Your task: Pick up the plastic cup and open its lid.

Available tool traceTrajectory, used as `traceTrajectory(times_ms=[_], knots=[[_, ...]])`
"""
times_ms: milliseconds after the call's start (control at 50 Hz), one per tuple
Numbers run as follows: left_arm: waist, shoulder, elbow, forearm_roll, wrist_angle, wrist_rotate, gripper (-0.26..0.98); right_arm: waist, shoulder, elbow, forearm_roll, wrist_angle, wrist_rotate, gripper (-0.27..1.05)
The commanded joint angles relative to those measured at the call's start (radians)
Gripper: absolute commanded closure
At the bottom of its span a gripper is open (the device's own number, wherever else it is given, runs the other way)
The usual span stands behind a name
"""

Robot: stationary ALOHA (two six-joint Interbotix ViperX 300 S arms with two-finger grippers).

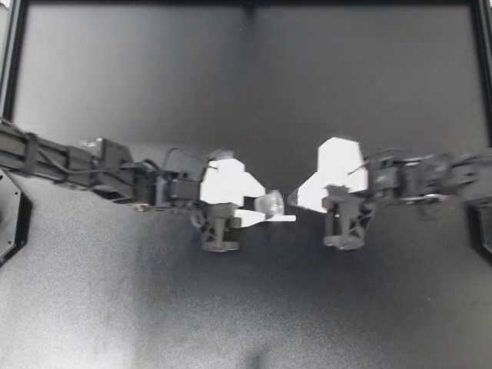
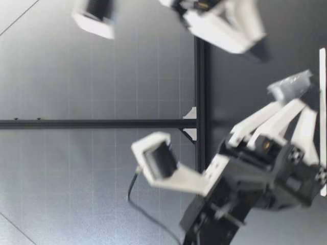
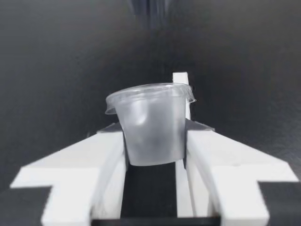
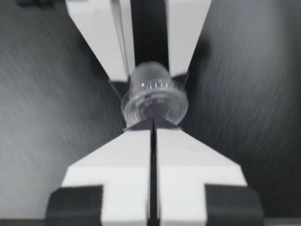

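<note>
A small clear plastic cup (image 1: 269,203) with its lid on sits between the white fingers of my left gripper (image 1: 277,209) near the table's middle. In the left wrist view both fingers (image 3: 207,150) press the sides of the cup (image 3: 150,125), which leans slightly, so the gripper is shut on it. My right gripper (image 1: 293,198) faces it from the other side, shut with nothing held. In the right wrist view its joined fingertips (image 4: 153,126) reach the rim of the lid (image 4: 155,101). The low view shows the cup (image 2: 290,86) at the left gripper's tips, close to the table.
The dark table mat (image 1: 246,307) lies bare around both arms. A black frame rail (image 1: 9,46) runs along the table's left side and another (image 1: 484,46) along the right.
</note>
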Motion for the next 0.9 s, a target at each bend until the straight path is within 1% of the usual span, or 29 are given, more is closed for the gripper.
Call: traceTrajectory(times_ms=[0, 100, 180, 320, 420, 540, 640, 740, 800, 880], knots=[[0.003, -0.092, 0.052, -0.002, -0.114, -0.006, 0.61, 0.005, -0.123, 0.005, -0.029, -0.069, 0.002, 0.97], [0.003, -0.147, 0.118, -0.003, -0.232, -0.021, 0.61, 0.005, -0.193, 0.021, -0.075, -0.152, 0.000, 0.97], [0.003, -0.193, 0.175, -0.002, -0.337, -0.041, 0.61, 0.005, -0.238, 0.028, -0.132, -0.227, -0.003, 0.97], [0.003, -0.247, 0.242, -0.002, -0.512, -0.080, 0.61, 0.005, -0.267, 0.020, -0.212, -0.313, -0.075, 0.96], [0.003, -0.268, 0.267, -0.002, -0.623, -0.115, 0.61, 0.005, -0.262, 0.015, -0.222, -0.331, -0.195, 0.93], [0.000, -0.285, 0.275, 0.000, -0.701, -0.144, 0.61, 0.005, -0.264, 0.012, -0.222, -0.337, -0.348, 0.86], [-0.008, -0.288, 0.268, 0.002, -0.732, -0.149, 0.61, 0.005, -0.268, 0.011, -0.222, -0.337, -0.460, 0.74], [-0.011, -0.288, 0.259, 0.002, -0.744, -0.152, 0.61, 0.003, -0.262, -0.002, -0.222, -0.342, -0.552, 0.55], [-0.011, -0.288, 0.252, 0.002, -0.749, -0.161, 0.61, -0.002, -0.249, -0.011, -0.222, -0.344, -0.614, 0.40], [-0.011, -0.288, 0.245, 0.002, -0.756, -0.179, 0.61, -0.005, -0.219, -0.026, -0.221, -0.354, -0.701, 0.28]])
